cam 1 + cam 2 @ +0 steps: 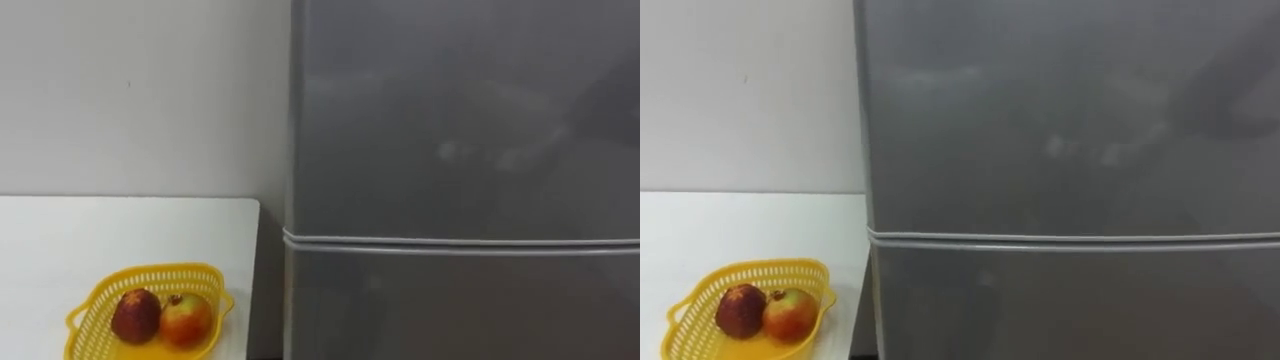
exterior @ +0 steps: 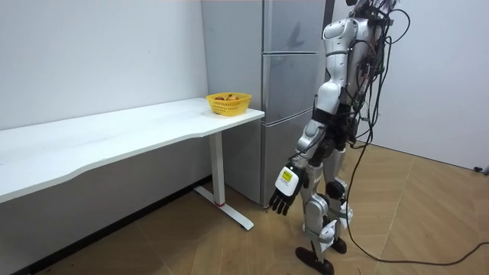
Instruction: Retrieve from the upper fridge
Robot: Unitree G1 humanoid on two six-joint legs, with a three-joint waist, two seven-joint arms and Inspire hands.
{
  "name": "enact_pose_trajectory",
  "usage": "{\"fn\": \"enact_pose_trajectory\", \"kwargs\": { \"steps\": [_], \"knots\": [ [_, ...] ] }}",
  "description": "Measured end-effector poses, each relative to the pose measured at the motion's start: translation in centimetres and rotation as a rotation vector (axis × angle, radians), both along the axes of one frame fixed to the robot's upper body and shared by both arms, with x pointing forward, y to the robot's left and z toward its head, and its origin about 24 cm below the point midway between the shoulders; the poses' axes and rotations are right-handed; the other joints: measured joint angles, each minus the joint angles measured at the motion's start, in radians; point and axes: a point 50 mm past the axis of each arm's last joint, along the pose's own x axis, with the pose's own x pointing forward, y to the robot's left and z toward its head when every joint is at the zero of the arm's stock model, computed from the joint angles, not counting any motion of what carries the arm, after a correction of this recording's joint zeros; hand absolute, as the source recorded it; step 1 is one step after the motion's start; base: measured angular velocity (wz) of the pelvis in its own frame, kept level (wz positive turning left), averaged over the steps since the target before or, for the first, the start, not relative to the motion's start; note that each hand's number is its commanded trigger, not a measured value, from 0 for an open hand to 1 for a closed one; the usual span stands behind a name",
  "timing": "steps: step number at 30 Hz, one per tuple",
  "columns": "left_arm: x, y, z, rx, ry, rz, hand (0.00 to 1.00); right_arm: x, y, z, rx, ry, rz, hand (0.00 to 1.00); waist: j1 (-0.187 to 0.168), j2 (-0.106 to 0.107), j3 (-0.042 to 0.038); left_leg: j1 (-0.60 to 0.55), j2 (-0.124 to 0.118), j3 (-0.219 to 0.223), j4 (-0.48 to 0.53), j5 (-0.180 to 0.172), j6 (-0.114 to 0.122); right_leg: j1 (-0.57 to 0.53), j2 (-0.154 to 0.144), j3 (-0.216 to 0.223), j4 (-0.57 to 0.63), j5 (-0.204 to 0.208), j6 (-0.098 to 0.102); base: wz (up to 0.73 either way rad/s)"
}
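Fridge (image 1: 460, 150) is standing shut before the robot. At 7 o'clock a basket (image 1: 150, 285) (two fruits (image 1: 186, 320) inside) is sitting on the surface (image 1: 60, 240). Left hand (image 2: 284, 192) is hanging low, fingers relaxed and spread.

There is one fridge (image 1: 460, 150), in front of the left hand (image 2: 284, 189), and it has three doors: one upper door (image 1: 460, 110), one middle door and one lower door (image 1: 460, 310). To the left of the hand, and higher than it, stands one white table (image 1: 60, 240). On it is one yellow basket (image 1: 150, 272), and in the basket lie two fruits: one dark red fruit (image 1: 135, 315) and one red-yellow apple (image 1: 186, 320).
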Motion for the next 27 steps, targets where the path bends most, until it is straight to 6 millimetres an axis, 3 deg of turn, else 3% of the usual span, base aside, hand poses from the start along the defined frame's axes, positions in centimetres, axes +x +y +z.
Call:
{"fn": "enact_pose_trajectory", "kwargs": {
  "steps": [6, 8, 9, 11, 14, 19, 20, 27],
  "knots": [
    [0.6, 0.0, 0.1, 0.027, -0.006, 0.012, 0.00, -4.4, -0.7, -8.9, 0.476, 0.033, -0.189, 0.00, -0.036, 0.030, 0.0054, 0.004, 0.000, 0.005, 0.000, 0.000, 0.001, 0.001, 0.001, 0.014, 0.004, -0.001, 0.002, -0.06],
    [1.0, -0.4, -0.1, 0.022, -0.014, 0.014, 0.00, -6.3, 0.6, -13.8, 0.676, 0.122, -0.256, 0.00, -0.030, 0.039, 0.0084, 0.015, 0.005, 0.024, -0.002, 0.000, 0.001, 0.003, 0.006, 0.035, 0.010, -0.001, 0.000, -0.21],
    [1.0, -0.7, -0.2, 0.016, -0.015, 0.014, 0.00, -6.7, 1.1, -15.1, 0.729, 0.150, -0.264, 0.00, -0.030, 0.041, 0.0080, 0.016, 0.006, 0.032, -0.001, -0.001, 0.001, 0.002, 0.005, 0.036, 0.013, -0.002, 0.000, -0.21],
    [1.0, -1.5, -0.6, -0.008, -0.014, 0.015, 0.00, -9.3, 3.3, -19.7, 0.946, 0.265, -0.313, 0.00, -0.036, 0.044, 0.0069, 0.019, 0.006, 0.030, -0.002, -0.001, 0.001, 0.005, 0.005, 0.036, 0.016, -0.004, -0.002, -0.03],
    [0.7, -1.8, -0.6, -0.023, -0.002, 0.024, 0.00, -12.1, 5.9, -23.1, 1.134, 0.350, -0.380, 0.00, -0.035, 0.047, 0.0079, 0.022, 0.008, 0.032, -0.004, -0.001, 0.001, 0.004, 0.009, 0.044, 0.018, -0.005, -0.003, -0.03],
    [0.5, -2.3, -0.9, -0.047, 0.019, 0.038, 0.00, -14.8, 9.0, -26.2, 1.311, 0.593, -0.360, 0.00, -0.021, 0.048, 0.0089, 0.026, 0.007, 0.034, -0.005, -0.001, 0.001, 0.001, 0.010, 0.053, 0.017, -0.005, -0.002, -0.05],
    [0.4, -2.5, -0.9, -0.054, 0.021, 0.039, 0.00, -15.2, 9.6, -26.6, 1.347, 0.636, -0.349, 0.00, -0.016, 0.053, 0.0120, 0.030, 0.007, 0.034, -0.007, -0.001, 0.001, 0.004, 0.009, 0.054, 0.017, -0.006, -0.002, -0.05],
    [-0.6, -3.0, -1.0, -0.061, 0.074, 0.046, 0.00, -16.5, 12.1, -28.3, 1.466, 0.960, -0.184, 0.00, 0.013, 0.051, 0.0125, 0.042, 0.006, 0.033, -0.010, -0.003, 0.003, 0.007, 0.008, 0.062, 0.018, -0.010, 0.002, -0.02]
  ]
}}
